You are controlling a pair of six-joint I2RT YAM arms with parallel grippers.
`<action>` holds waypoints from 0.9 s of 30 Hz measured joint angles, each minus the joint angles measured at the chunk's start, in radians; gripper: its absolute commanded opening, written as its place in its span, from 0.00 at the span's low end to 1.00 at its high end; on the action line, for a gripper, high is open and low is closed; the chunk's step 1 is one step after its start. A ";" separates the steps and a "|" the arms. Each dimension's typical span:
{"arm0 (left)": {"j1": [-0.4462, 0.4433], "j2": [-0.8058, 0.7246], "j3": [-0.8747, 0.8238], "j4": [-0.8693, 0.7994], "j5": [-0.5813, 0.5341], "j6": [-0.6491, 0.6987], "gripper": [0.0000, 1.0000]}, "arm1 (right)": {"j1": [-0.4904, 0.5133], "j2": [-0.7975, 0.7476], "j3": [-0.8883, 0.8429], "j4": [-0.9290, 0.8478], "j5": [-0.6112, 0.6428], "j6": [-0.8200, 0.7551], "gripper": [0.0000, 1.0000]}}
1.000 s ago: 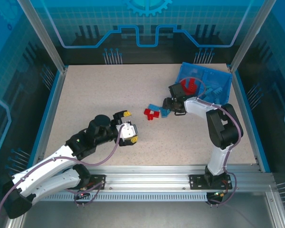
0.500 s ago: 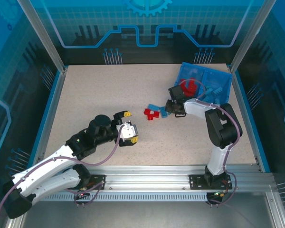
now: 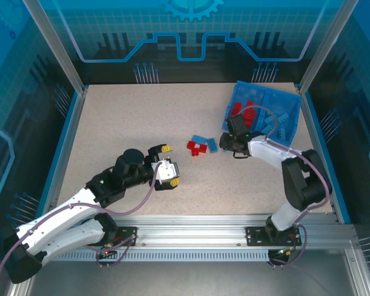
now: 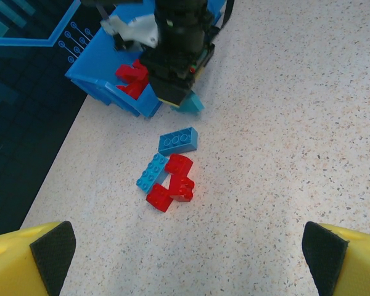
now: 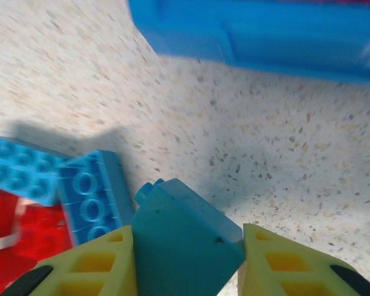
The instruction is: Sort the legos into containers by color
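Note:
My right gripper (image 5: 188,262) is shut on a light blue lego (image 5: 185,237), which is tilted between its yellow fingers just above the table. From above, that gripper (image 3: 229,144) hangs by the near left corner of the blue containers tray (image 3: 233,97). Red legos (image 3: 243,111) fill the tray's left compartment and blue ones (image 3: 285,117) its right. On the table lie a red cluster (image 4: 172,185) and two blue legos (image 4: 178,140) (image 4: 152,171). My left gripper (image 3: 167,173) stands open, well short of them, with nothing between its fingers.
The speckled table (image 3: 123,123) has a metal frame round it, with the cage's posts beyond. The tray sits skewed in the back right corner. The left arm (image 3: 80,206) lies across the near left part of the table.
My right gripper has closed on a blue lego beside the loose pile and drawn back to the right with it, toward the tray. The left arm has not moved.

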 measured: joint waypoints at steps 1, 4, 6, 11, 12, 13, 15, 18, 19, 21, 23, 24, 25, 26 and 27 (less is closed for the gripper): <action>0.001 0.000 0.000 0.000 0.000 0.000 0.99 | 0.000 -0.034 0.000 -0.001 0.008 -0.001 0.34; 0.001 0.000 0.000 0.000 0.002 -0.001 0.99 | -0.001 -0.130 0.000 -0.006 0.032 -0.008 0.34; 0.001 0.000 0.000 0.000 0.005 -0.002 0.99 | -0.008 -0.183 0.003 -0.016 0.049 -0.019 0.34; 0.005 0.000 0.000 0.000 0.011 -0.012 0.99 | -0.140 -0.271 0.037 -0.031 0.101 -0.065 0.34; 0.005 0.000 0.000 0.000 0.011 -0.016 0.99 | -0.182 -0.279 0.043 -0.026 0.108 -0.072 0.34; 0.005 0.000 0.000 0.000 0.011 -0.019 0.99 | -0.233 -0.283 0.050 -0.019 0.117 -0.077 0.34; 0.005 0.000 0.000 0.000 0.012 -0.021 0.99 | -0.318 -0.278 0.060 -0.012 0.123 -0.082 0.34; 0.005 0.000 0.000 0.000 0.017 -0.024 0.99 | -0.419 -0.230 0.089 -0.004 0.119 -0.082 0.34; 0.005 0.000 0.000 0.000 0.018 -0.024 0.99 | -0.445 -0.201 0.101 0.000 0.116 -0.082 0.34; 0.005 0.000 0.000 0.000 0.019 -0.024 0.99 | -0.481 -0.134 0.132 0.007 0.112 -0.079 0.33; 0.005 0.000 0.000 0.000 0.018 -0.024 0.99 | -0.501 -0.054 0.167 0.013 0.113 -0.079 0.33; 0.005 0.000 0.000 0.000 0.019 -0.024 0.99 | -0.505 -0.017 0.185 0.013 0.116 -0.079 0.33; 0.005 0.000 0.000 0.000 0.019 -0.024 0.99 | -0.508 0.022 0.207 0.013 0.119 -0.079 0.34; 0.005 0.000 0.000 0.000 0.019 -0.024 0.99 | -0.508 0.063 0.230 0.012 0.124 -0.079 0.35; 0.005 0.000 0.000 0.000 0.019 -0.024 0.99 | -0.507 0.095 0.250 0.013 0.129 -0.079 0.35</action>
